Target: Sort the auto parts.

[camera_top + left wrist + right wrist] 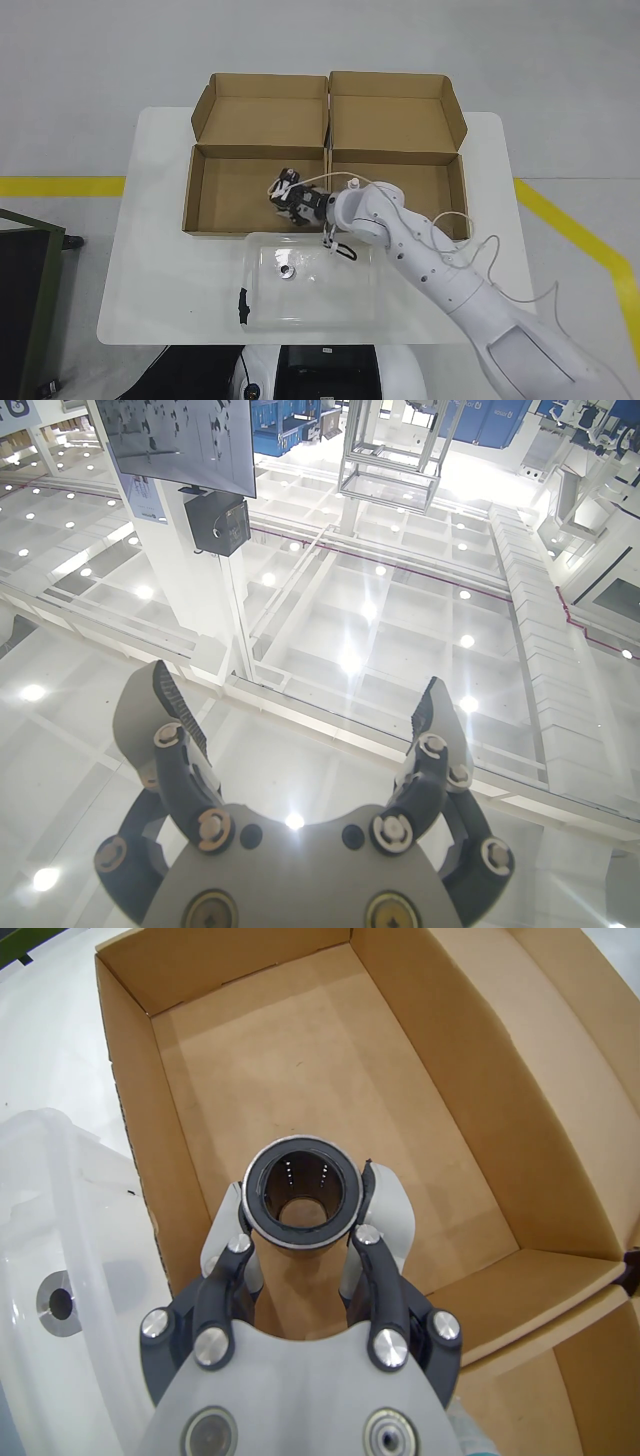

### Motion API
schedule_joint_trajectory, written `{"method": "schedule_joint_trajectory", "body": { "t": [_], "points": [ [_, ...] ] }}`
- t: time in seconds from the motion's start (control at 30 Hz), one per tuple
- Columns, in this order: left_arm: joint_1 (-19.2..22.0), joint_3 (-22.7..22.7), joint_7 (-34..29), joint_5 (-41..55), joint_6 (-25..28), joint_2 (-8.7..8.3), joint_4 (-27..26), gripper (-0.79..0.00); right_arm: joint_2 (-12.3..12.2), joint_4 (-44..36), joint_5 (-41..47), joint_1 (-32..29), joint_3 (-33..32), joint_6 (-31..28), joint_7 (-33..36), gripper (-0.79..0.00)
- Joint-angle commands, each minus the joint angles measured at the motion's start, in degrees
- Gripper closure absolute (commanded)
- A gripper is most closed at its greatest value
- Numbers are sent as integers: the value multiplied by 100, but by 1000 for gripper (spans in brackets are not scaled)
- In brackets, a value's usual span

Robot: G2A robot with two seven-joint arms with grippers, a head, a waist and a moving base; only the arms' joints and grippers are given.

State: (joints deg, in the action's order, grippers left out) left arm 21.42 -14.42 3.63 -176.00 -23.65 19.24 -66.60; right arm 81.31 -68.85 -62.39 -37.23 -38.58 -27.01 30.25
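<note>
right arm (440,272): glossy white, rounded segments | right hand (306,1199): grey plate, black links, silver screws

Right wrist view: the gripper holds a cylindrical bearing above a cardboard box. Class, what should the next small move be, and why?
Probably lower it a little, straight down. The right gripper is shut on the bearing, which hangs over the bare floor of the cardboard box, apparently not touching it. Releasing from closer would likely keep it from bouncing or rolling.
</note>
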Motion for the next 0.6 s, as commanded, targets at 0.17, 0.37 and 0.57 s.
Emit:
{"method": "schedule_joint_trajectory", "body": {
  "t": [0.17,0.37,0.57],
  "points": [
    [0,0,0,0,0,0,0,-785,5,-165,-7,-82,-97,-1,-37,-376],
    [0,0,0,0,0,0,0,-785,-102,-801,-139,-302,-391,-73,1,-653],
    [0,0,0,0,0,0,0,-785,-208,-1579,-144,-602,-674,-330,-120,-723]
  ]
}}
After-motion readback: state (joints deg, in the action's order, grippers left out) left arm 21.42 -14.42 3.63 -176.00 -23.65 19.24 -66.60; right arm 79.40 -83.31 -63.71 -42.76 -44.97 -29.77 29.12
